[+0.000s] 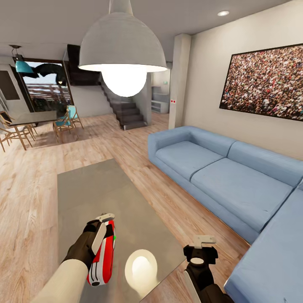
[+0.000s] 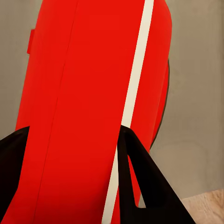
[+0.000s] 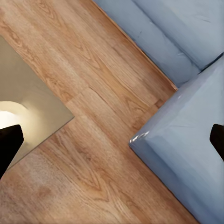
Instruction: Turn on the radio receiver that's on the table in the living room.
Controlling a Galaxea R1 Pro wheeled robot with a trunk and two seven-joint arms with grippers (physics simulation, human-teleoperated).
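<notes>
The red radio receiver point(image 1: 104, 254) with white trim is held up over the near end of the grey glassy table point(image 1: 90, 189), a green light showing on its upper edge. My left gripper point(image 1: 100, 235) is shut on the radio receiver point(image 2: 84, 102), whose red body sits between the black fingers point(image 2: 140, 186) in the left wrist view. My right gripper point(image 1: 202, 246) is open with nothing in it. It hangs past the table's near right corner point(image 3: 32, 107), over the wood floor point(image 3: 102, 154).
The blue L-shaped sofa point(image 1: 235, 176) runs along the right and wraps round close to my right arm point(image 3: 186, 144). A white dome pendant lamp point(image 1: 122, 46) hangs over the table and is mirrored in the top point(image 1: 141, 269). Dining table and chairs point(image 1: 29, 122) and stairs point(image 1: 126, 111) stand far back.
</notes>
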